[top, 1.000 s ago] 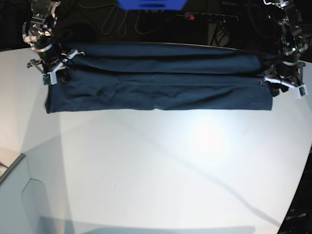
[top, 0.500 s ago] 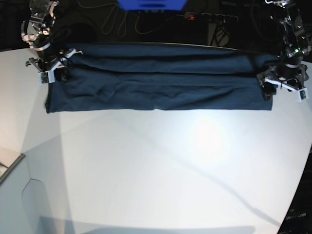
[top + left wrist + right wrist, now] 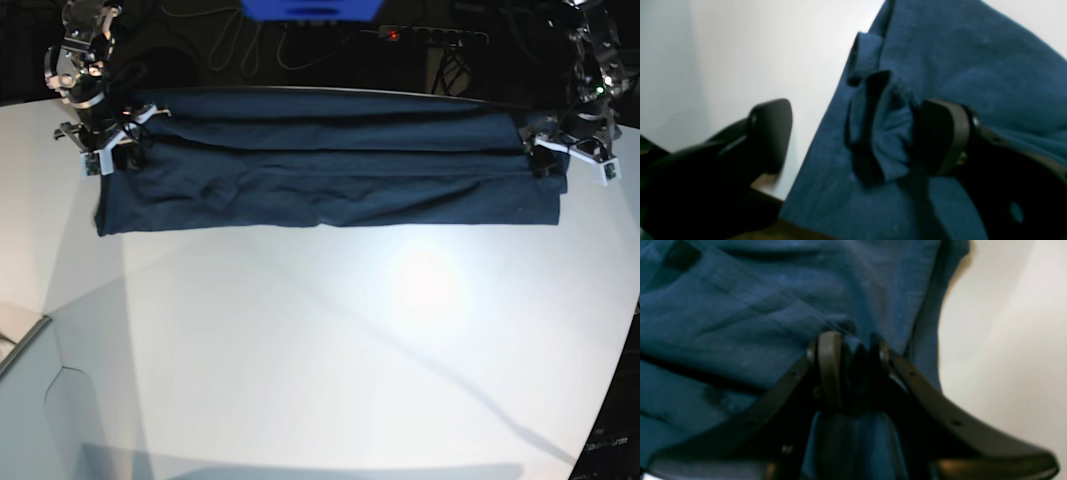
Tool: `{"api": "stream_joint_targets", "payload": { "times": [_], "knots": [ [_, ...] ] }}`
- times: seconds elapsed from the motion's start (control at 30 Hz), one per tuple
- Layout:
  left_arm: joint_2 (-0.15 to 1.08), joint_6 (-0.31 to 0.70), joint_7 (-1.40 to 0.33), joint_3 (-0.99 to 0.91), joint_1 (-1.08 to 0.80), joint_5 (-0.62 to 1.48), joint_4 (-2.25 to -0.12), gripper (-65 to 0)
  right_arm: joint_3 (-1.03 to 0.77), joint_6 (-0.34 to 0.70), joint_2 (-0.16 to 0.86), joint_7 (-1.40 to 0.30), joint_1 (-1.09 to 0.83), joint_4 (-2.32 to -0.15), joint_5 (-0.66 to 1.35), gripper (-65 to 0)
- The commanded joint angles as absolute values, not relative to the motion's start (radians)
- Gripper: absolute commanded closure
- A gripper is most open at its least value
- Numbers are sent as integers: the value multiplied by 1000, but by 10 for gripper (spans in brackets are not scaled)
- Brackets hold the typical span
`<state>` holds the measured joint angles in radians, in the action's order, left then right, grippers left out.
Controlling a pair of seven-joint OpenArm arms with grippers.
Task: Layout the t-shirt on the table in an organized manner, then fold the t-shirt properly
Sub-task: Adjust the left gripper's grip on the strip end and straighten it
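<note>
The dark navy t-shirt (image 3: 330,170) lies as a long, lengthwise-folded band across the far side of the white table (image 3: 350,340). My left gripper (image 3: 566,158) is at the band's right end. In the left wrist view the left gripper (image 3: 857,133) is open wide, and a small bunch of t-shirt (image 3: 973,53) hem stands against its right finger (image 3: 943,136). My right gripper (image 3: 105,148) is at the band's left end. In the right wrist view the right gripper (image 3: 855,356) has its jaws a little apart, with a tuft of t-shirt (image 3: 740,323) in the narrow gap.
Behind the table's far edge are dark cables, a power strip (image 3: 425,36) with a red light, and a blue object (image 3: 310,8). The table's curved edge runs at the front left (image 3: 30,340) and along the right (image 3: 615,350).
The left gripper has opened wide and let go of the shirt's end; the right has opened only a little, with shirt still between its jaws. The left gripper has drawn back and slightly inward; the right has barely shifted. The shirt lies as before.
</note>
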<state>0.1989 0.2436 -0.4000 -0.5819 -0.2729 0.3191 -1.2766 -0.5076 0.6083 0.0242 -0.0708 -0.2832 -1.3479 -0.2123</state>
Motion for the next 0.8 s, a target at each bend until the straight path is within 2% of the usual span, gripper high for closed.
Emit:
{"api": "stream_joint_targets", "payload": {
  "times": [0.0, 0.1, 0.33, 0.6, 0.77],
  "knots": [
    [209, 248, -380, -584, -268, 326, -1291, -576, -507, 613, 28, -74, -285, -1357, -217, -162],
    [209, 248, -380, -584, -266, 326, -1291, -569, -506, 613, 28, -74, -268, -1356, -217, -162],
    [209, 248, -380, -585, -245, 326, -1256, -387, -506, 613, 28, -74, -265, -1356, -217, -162],
    [209, 251, -380, -584, -209, 326, -1188, -272, -506, 613, 28, -74, -246, -1354, -217, -162],
    [209, 357, -380, -587, -193, 328, -1178, -167, -506, 613, 28, -74, -242, -1354, -217, -162]
  ]
}}
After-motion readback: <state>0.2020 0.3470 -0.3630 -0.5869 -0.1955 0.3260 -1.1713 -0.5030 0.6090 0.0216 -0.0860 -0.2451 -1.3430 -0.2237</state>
